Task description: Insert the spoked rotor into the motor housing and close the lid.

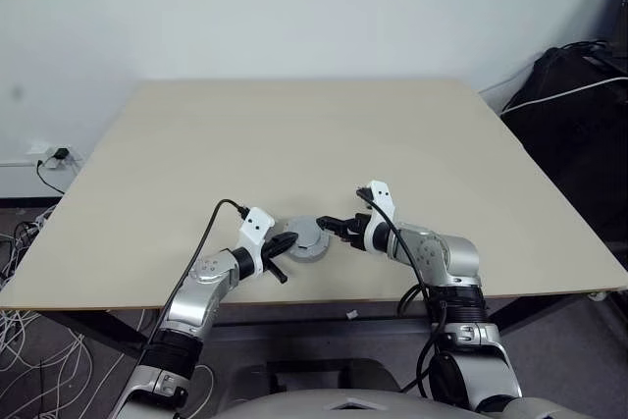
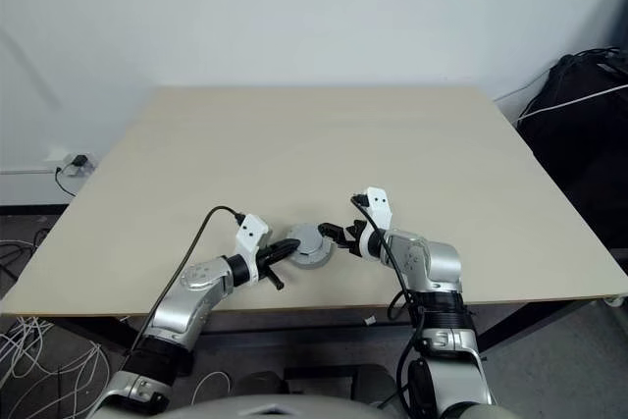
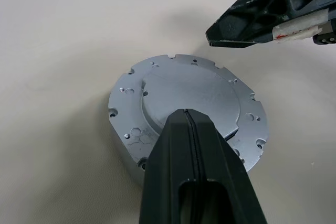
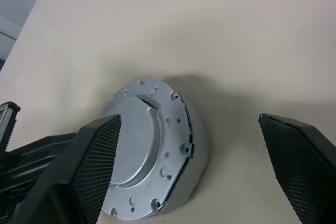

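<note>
A round grey motor housing [image 3: 122, 148] stands on the table near its front edge. The flat grey lid [image 3: 194, 98] with a notched rim lies on top of it, also seen as lid [image 1: 312, 236]. The spoked rotor is hidden. My left gripper [image 3: 185, 115] is shut, with nothing between its fingers, and its tip sits over the lid's raised centre from the left. My right gripper [image 4: 188, 120] is open just right of the housing, one finger [image 4: 97, 161] over the lid's edge and the other finger [image 4: 299, 166] off to the side above bare table.
The beige table [image 1: 294, 134] stretches far behind the housing; its front edge [image 1: 324, 296] runs just below the grippers. A black bag [image 1: 579, 115] with cables stands off the table's right side. Loose cables and a wall socket [image 1: 54, 156] lie at the left.
</note>
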`<action>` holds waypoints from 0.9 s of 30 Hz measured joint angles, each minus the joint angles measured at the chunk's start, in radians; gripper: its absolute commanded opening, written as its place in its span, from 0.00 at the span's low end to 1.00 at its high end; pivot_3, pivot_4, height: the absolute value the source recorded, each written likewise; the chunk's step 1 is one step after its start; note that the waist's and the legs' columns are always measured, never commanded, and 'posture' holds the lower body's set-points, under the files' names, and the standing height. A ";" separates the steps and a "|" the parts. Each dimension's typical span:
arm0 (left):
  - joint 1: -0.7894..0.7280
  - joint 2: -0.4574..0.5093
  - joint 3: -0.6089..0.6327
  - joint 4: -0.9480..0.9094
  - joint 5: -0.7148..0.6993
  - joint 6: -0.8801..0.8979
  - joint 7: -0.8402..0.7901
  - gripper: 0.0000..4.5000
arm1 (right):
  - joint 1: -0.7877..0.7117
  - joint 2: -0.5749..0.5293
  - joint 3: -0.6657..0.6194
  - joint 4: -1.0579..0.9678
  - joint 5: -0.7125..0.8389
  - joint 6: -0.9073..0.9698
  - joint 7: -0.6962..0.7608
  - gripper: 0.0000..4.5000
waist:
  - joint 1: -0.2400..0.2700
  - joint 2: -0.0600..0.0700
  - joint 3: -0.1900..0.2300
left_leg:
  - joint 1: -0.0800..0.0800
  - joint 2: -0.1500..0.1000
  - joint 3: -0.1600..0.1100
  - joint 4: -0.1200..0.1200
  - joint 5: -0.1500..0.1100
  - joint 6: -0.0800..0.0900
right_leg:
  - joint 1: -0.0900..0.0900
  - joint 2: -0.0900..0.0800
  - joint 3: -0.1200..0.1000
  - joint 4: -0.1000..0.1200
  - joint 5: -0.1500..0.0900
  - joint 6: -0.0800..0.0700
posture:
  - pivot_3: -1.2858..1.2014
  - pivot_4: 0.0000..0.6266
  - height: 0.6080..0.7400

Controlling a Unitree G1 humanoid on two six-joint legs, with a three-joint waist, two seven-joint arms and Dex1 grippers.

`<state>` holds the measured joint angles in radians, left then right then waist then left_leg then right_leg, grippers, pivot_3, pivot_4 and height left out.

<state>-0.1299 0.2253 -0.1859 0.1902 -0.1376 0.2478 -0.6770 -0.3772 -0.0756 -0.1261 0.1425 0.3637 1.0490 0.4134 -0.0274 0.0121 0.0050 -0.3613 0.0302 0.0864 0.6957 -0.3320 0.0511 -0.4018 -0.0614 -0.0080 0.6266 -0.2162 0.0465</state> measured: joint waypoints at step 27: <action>0.003 0.001 0.001 -0.007 0.000 0.007 -0.001 0.00 | -0.029 0.034 -0.044 0.083 0.096 0.140 -0.070 1.00 | -0.003 0.000 0.000 | 0.000 0.000 0.000 0.000 0.000 0.000 | 0.000 0.000 0.000 0.000 0.000 0.000 | 0.52 0.00 1.00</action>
<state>-0.1265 0.2268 -0.1847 0.1827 -0.1380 0.2548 -0.6776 -0.4059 -0.0414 -0.1703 0.2252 0.4600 1.1890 0.3431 -0.0304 0.0122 0.0050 -0.3613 0.0303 0.0863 0.6953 -0.3320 0.0513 -0.4017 -0.0614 -0.0079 0.6266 -0.2162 0.0469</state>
